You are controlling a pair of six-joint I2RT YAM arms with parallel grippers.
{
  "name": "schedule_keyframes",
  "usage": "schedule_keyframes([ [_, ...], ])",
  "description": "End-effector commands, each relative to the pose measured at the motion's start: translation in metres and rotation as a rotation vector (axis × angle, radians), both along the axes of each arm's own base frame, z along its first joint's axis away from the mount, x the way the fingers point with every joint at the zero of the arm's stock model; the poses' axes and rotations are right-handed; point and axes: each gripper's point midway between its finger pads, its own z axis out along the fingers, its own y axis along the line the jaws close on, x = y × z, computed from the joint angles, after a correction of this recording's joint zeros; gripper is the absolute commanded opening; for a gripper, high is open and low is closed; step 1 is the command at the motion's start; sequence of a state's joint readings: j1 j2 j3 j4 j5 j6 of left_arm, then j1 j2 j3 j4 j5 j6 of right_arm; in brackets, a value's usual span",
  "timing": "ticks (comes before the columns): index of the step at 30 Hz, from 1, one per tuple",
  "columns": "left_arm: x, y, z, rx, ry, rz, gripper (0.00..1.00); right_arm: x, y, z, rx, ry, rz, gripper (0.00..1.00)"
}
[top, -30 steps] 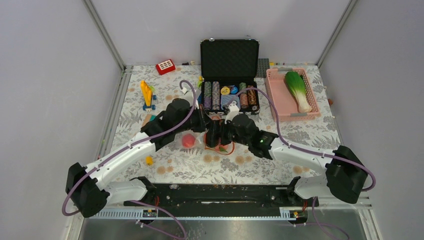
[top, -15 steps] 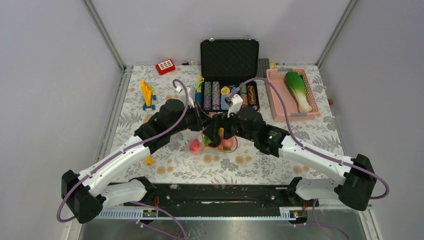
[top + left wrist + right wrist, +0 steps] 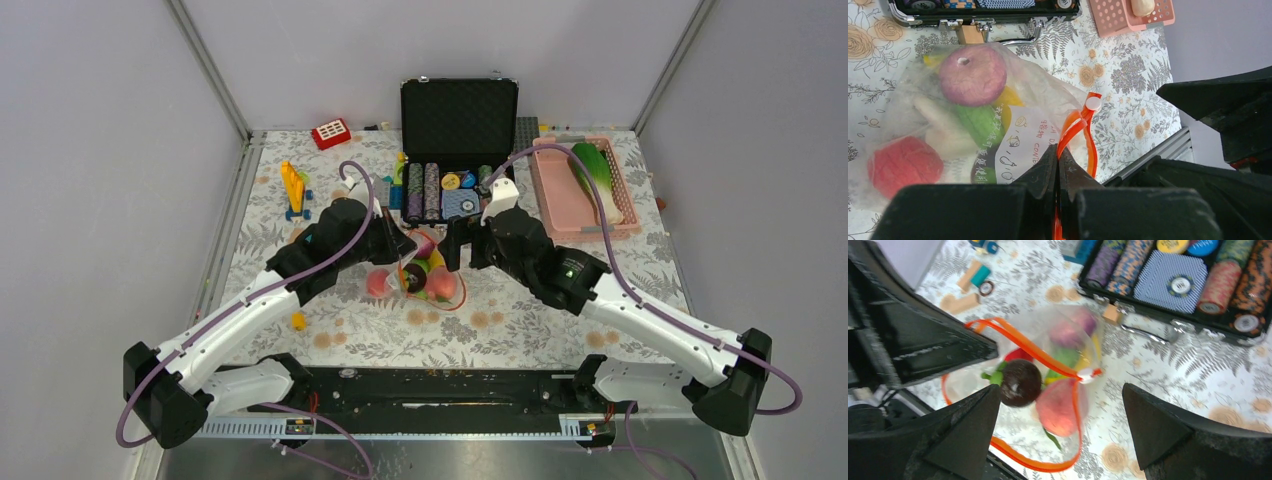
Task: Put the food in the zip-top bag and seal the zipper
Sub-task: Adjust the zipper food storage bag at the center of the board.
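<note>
**Left pincer [image 3: 1058, 152] clamps the zipper [image 3: 1075, 125]**

The left pincer is clenched on the orange zipper of the zip-top bag [image 3: 1048, 92], mid-table [image 3: 520, 330], at 6 o'clock from the chip case [image 3: 458, 120]. Food [image 3: 973, 75] shows through it. The right pincer [image 3: 1062, 390] hovers released at its 2 o'clock.

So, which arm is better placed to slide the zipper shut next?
Right, probably: the right end effector is open and free above the zip-top bag, near the white slider; the left end effector is shut on the zipper, anchoring it.

Chip case [image 3: 459, 125] close behind bag [image 3: 437, 286]
</note>
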State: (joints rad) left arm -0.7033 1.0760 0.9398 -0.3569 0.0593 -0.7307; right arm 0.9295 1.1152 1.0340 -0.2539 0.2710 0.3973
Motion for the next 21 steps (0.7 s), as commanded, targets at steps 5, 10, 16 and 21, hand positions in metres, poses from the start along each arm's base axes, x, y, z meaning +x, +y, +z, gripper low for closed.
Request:
schedule_keyframes([
  [5, 0.006, -0.001, 0.023, -0.037, -0.053, 0.010, 0.00, -0.010, -0.016, -0.058, -0.080, 0.143, -0.072, 0.97],
  [10, 0.005, -0.003, 0.020, -0.036, -0.044, 0.000, 0.00, -0.021, 0.002, -0.092, -0.034, 0.240, -0.029, 0.88],
  [16, 0.004, -0.002, 0.019, -0.036, -0.040, 0.000, 0.00, -0.016, -0.005, -0.121, -0.089, 0.297, -0.108, 0.65],
  [21, 0.005, -0.002, 0.018, -0.032, -0.040, 0.003, 0.00, -0.015, 0.002, -0.110, -0.034, 0.285, -0.099, 0.14],
])
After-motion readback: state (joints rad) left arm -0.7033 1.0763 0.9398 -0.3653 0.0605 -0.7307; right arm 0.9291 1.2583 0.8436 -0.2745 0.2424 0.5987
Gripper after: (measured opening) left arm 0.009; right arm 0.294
